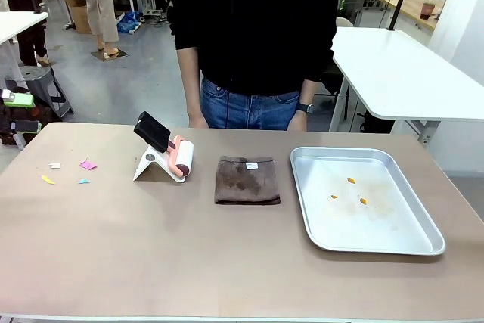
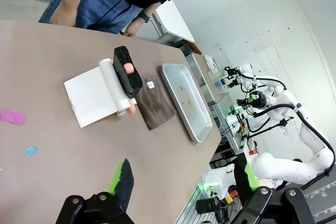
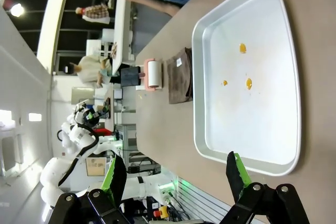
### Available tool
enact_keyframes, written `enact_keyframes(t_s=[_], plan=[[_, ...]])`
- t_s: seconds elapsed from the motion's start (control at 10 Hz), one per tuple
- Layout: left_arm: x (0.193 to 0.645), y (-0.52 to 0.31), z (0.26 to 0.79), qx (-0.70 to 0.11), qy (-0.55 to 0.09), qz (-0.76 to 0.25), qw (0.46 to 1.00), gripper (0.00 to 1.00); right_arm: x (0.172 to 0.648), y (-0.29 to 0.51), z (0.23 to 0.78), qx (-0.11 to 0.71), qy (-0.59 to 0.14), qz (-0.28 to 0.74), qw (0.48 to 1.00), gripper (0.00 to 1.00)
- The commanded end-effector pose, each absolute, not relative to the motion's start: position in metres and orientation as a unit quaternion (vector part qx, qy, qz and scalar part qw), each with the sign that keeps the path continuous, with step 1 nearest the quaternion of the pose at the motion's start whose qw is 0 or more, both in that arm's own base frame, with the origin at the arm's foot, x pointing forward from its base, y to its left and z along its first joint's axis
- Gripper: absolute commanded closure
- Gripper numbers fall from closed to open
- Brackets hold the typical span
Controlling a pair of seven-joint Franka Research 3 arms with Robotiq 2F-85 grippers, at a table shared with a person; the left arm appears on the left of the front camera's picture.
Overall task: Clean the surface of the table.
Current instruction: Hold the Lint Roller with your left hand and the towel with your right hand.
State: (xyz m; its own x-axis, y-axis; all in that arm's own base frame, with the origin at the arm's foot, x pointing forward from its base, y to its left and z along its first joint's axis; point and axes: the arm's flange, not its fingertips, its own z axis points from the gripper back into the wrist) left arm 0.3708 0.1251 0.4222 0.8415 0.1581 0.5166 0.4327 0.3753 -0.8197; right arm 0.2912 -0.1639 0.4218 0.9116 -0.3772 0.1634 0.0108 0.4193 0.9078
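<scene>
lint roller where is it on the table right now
In the front view the lint roller sits left of centre on the table, just left of the folded brown cloth, with small paper scraps farther left.

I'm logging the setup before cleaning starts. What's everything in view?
table: one, tan-brown, spanning the view
paper scraps: four, white, pink, yellow, blue, table's left
lint roller: one, pink, black handle, left of centre
cloth: one, brown, folded, centre
tray: one, silver, right
orange bits: three, in the tray
person: one, black top, jeans, far side
left gripper: one, black-green, open, above the table
right gripper: one, black-green, open, near the tray
</scene>
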Motion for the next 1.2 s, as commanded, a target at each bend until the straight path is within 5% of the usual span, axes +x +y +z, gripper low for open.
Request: enact_keyframes(t_s=[0.0,0.7,1.1], plan=[[0.371,0.125,0.422,-0.552,-0.268,-0.087,0.785,0.00,0.291,-0.164,0.422,0.526,-0.175,-0.117,0.824,0.00],[0.412,0.062,0.507,-0.449,-0.178,-0.203,0.852,0.00,0.378,0.026,0.489,0.318,-0.169,0.069,0.930,0.00],[0.451,0.001,0.510,-0.364,-0.116,-0.219,0.898,0.00,0.429,0.159,0.471,0.196,-0.133,0.136,0.962,0.00]])
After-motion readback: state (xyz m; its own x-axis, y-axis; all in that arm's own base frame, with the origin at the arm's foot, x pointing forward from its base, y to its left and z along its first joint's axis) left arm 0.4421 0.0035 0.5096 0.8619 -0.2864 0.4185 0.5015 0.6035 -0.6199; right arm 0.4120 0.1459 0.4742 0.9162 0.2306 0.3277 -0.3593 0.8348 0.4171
